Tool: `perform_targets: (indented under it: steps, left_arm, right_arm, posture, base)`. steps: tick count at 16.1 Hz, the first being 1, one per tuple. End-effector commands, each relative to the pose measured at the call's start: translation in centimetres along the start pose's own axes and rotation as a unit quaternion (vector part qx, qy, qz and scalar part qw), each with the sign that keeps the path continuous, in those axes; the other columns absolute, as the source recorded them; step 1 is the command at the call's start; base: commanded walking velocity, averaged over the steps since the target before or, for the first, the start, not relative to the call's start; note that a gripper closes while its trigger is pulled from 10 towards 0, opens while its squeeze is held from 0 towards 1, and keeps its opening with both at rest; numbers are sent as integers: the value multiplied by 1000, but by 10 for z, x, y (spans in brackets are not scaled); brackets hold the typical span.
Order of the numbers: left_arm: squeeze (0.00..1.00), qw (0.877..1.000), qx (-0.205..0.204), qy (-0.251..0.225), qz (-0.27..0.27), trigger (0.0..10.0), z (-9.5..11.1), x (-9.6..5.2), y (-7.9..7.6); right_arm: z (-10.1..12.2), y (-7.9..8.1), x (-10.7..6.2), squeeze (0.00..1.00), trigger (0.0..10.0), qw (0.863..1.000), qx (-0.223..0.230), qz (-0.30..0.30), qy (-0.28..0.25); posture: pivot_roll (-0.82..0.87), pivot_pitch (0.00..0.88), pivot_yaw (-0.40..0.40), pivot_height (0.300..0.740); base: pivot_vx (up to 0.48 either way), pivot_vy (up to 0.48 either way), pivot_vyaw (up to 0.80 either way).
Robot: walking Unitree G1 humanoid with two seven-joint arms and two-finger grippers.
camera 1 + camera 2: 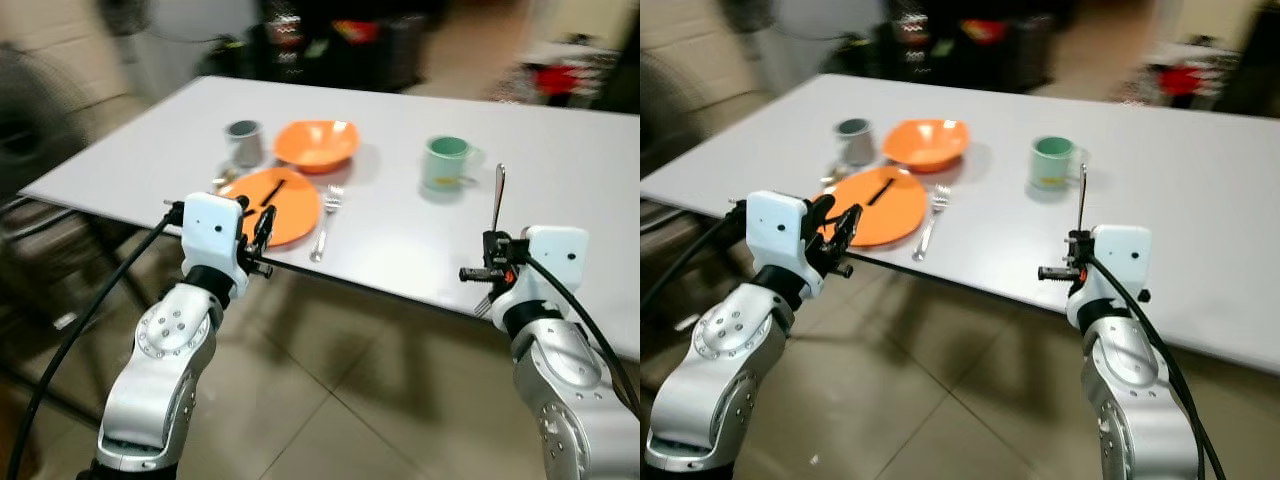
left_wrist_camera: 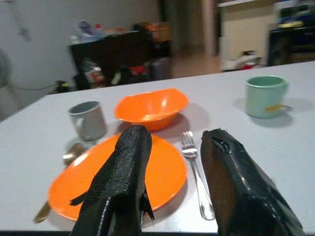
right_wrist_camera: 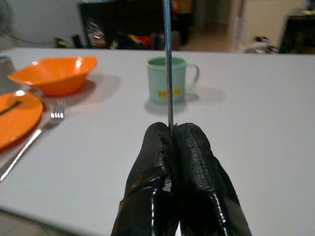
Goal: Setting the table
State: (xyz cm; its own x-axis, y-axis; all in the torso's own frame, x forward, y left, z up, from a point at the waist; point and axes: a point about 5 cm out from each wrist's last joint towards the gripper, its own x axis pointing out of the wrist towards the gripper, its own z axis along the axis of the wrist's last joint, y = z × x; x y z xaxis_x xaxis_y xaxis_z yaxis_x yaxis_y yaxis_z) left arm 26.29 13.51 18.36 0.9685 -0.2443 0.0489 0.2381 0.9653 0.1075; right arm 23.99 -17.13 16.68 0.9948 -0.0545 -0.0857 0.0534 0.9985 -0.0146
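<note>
Left eye view looks down on a white table (image 1: 560, 160) holding one orange plate (image 1: 285, 210), one orange bowl (image 1: 316, 143), two cups and some cutlery. A grey metal cup (image 1: 243, 142) stands just left of the bowl; a green mug (image 1: 444, 162) stands apart to the right. One silver fork (image 1: 327, 220) lies on the table just beside the plate's right edge, and a gold-coloured spoon (image 2: 64, 169) lies by the plate's left edge, partly under it. The left gripper (image 1: 258, 232) hovers at the near table edge in front of the plate, its two black fingers (image 2: 123, 182) spread apart and empty. The right gripper (image 1: 494, 262) sits at the near edge further right, fingers pressed together around one thin silver utensil (image 1: 497, 195) — held upright, its handle end rising toward the mug; the tines below the fingers show it is a fork.
</note>
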Motion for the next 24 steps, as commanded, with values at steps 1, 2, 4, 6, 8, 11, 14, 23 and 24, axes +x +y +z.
perform_targets:
  steps: [1, 2, 4, 6, 8, 11, 14, 23, 24]
  left_arm:
    - [0, 1000, 5, 8, 13, 10000, -2, -1, 8]
    - [0, 1000, 5, 10, 15, 10000, -2, -1, 9]
    - [0, 1000, 5, 11, 18, 10000, -3, -1, 10]
    - [0, 999, 37, 14, 33, 10000, -4, -2, 12]
    - [0, 999, 32, 18, 39, 10000, -5, -2, 13]
    - [0, 998, 9, 14, 57, 10000, -3, -8, 15]
    - [0, 999, 7, 9, 48, 10000, -3, -8, 16]
    - [0, 1000, -3, 13, 16, 10000, -4, -11, 9]
    - [0, 1000, -5, 13, 14, 10000, -4, -12, 9]
  right_arm:
    - [5, 8, 0, 0, 10000, 1000, 5, 19, -8]
    - [5, 8, 1, 0, 10000, 1000, 4, 20, -8]
    - [6, 6, 0, 0, 10000, 1000, 1, 19, -6]
    - [7, 5, 0, 0, 10000, 1000, -2, 17, -5]
    - [7, 4, 0, 0, 10000, 1000, -4, 19, -4]
    - [6, 8, 7, 0, 10000, 1000, -17, 26, 7]
    - [5, 11, 10, 0, 10000, 999, -19, 35, 16]
    - [5, 8, 14, 0, 10000, 998, -17, 47, 33]
    - [5, 9, 14, 0, 10000, 998, -17, 47, 36]
  posture:
    - [-119, 24, 89, 740]
    - [-119, 24, 89, 740]
    - [-123, 31, 83, 740]
    - [-126, 38, 69, 740]
    - [-125, 42, 62, 740]
    - [-109, 48, 42, 740]
    - [-103, 51, 40, 740]
    - [-104, 66, 51, 740]
    - [-102, 65, 50, 740]
  base:
    - [0, 480, -800]
    - [0, 480, -800]
    - [0, 480, -800]
    - [0, -240, -400]
    - [0, -480, 0]
    - [0, 0, 0]
    - [0, 0, 0]
    - [161, 0, -135]
    - [270, 0, 0]
